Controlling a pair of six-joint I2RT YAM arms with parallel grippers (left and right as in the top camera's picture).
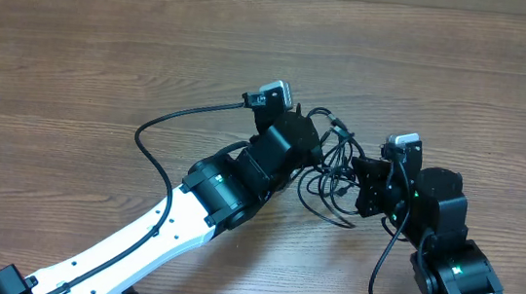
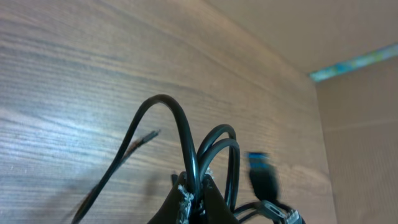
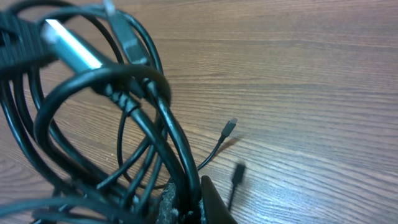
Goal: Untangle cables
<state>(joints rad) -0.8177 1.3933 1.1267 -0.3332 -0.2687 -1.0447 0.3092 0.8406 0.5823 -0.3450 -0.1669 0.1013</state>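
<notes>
**Task status.** The cables [image 1: 334,174] sit just right of centre in the overhead view, bunched between the two arms as one knot of overlapping loops. No cord lies separated on the surface. By this evidence the untangling is at an early stage, with nearly all of it left to do.

- The left jaws are closed on the cables. In the left wrist view, at the bottom centre, two or three black cords [image 2: 186,143] rise out of the pinch and arch upward. A blue plug [image 2: 261,171] hangs at the lower right, blurred.
- The right jaws are likewise clamped on a cord at the bottom centre of the right wrist view. Dense crossed loops [image 3: 93,112] fill the left half of that frame, and a silver plug [image 3: 71,46] sits at the upper left.
- Two cord ends with small plugs hang free right of centre in the right wrist view.

**Surface and room.** The surface [image 1: 78,40] is brown wood-grain laminate, with nothing on it besides the arms and the cables. A tan panel [image 2: 360,137] stands at the right of the left wrist view – its material cannot be determined.
</notes>
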